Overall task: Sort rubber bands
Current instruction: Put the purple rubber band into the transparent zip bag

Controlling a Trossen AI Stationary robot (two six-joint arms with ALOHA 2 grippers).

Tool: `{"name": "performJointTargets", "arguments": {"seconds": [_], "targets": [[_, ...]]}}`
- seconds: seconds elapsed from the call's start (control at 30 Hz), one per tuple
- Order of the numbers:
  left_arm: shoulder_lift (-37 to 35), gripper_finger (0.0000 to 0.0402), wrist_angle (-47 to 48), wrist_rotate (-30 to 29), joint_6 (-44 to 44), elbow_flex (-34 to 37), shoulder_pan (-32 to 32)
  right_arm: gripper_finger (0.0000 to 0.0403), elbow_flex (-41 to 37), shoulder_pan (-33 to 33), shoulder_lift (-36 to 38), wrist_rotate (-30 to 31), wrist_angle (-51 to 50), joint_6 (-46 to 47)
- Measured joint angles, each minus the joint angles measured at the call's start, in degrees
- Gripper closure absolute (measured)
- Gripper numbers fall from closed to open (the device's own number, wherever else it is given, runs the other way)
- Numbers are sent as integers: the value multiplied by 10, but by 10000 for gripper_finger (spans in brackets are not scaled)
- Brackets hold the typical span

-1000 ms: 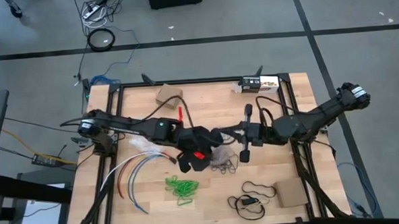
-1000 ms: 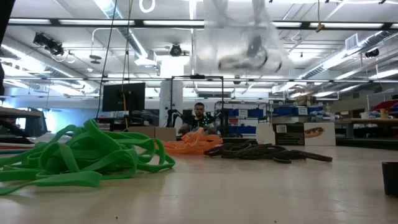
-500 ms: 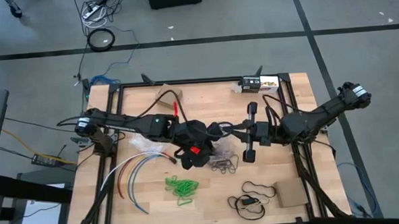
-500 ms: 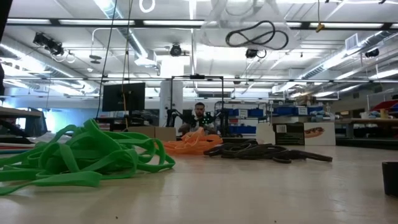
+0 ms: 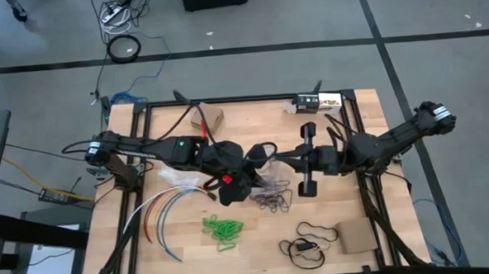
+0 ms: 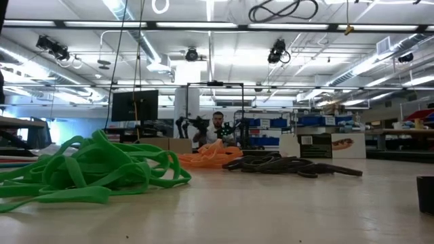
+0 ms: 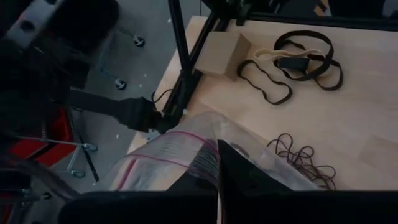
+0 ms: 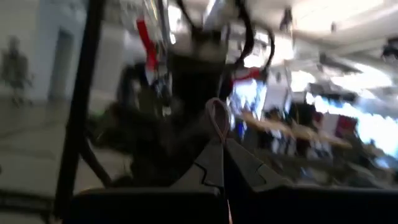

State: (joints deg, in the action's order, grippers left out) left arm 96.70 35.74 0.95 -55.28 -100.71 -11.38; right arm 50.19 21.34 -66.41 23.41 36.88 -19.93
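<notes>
Both arms meet over the table's middle with a clear zip bag (image 7: 186, 155) held up between them, just above the dark rubber band heap (image 5: 272, 203). Your left gripper (image 5: 247, 163) is clamped shut on one side of the bag; in its wrist view the pink zip line runs straight into the closed fingers. Your right gripper (image 5: 272, 159) is also closed, pinching a thin edge of that plastic, which shows as a small loop at its fingertips (image 8: 219, 149) in the right wrist view. Judgement: two opposed grips are there to pull the mouth open or keep it taut so bands can drop in. Low view shows a dark band (image 6: 283, 9) dangling high at the top of the frame, so at least one appears to be inside the lifted bag already. Green rubber bands (image 5: 223, 229) lie in front of the dark heap toward the table's near edge; the orange rubber bands (image 6: 207, 158) sit beside the dark heap in the low view, hidden under the arms from above. Neither looks bagged. Watch the bag sag: with both jaws busy, nothing is free to pick.
</notes>
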Motion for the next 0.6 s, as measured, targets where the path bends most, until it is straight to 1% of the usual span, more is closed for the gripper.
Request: {"name": "performJointTargets", "arguments": {"seconds": [0.1,0.17,0.23,0.33,0.47,0.53,0.6], "targets": [[0,402,-1,-4,0,0,-1,403,-39,-17,-1,-33,73,12],[0,402,0,-7,0,0,0,403,-69,-30,-1,-58,133,36],[0,402,0,-11,-1,0,0,403,-92,-40,-8,-59,177,58],[-1,401,-1,-11,-2,0,0,403,-107,-49,-24,-50,184,76],[-1,402,0,-10,-2,0,0,403,-92,-68,-42,-83,185,113],[-1,401,-2,-10,-2,0,1,403,-82,-80,-49,-93,155,135],[-1,402,0,-10,-2,0,1,403,-69,-93,-50,-99,101,168]]}}
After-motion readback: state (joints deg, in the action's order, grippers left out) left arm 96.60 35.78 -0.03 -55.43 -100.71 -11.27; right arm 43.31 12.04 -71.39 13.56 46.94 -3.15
